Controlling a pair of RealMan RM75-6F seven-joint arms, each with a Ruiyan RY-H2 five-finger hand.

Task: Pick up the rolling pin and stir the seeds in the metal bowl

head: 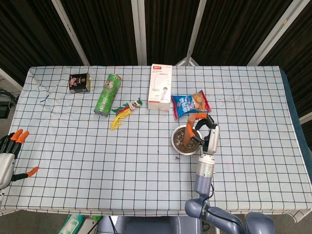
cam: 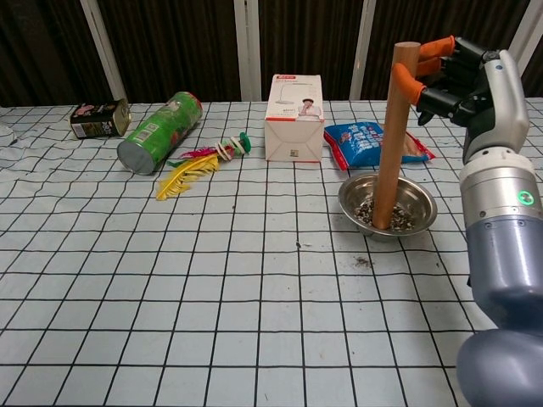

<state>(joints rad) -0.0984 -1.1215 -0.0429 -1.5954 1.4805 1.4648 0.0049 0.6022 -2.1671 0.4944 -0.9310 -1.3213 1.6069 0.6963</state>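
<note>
Your right hand pinches the rolling pin high (fingertips only) so its foot reaches the seeds in the metal bowl, frame right.

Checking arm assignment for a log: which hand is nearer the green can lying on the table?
Left. The left hand sits at the table's near-left edge; the right hand holds the rolling pin to the right of the green can.

Both hands are black with orange fingertips; right hand sits on a silver-grey arm with a little green ring light.
</note>
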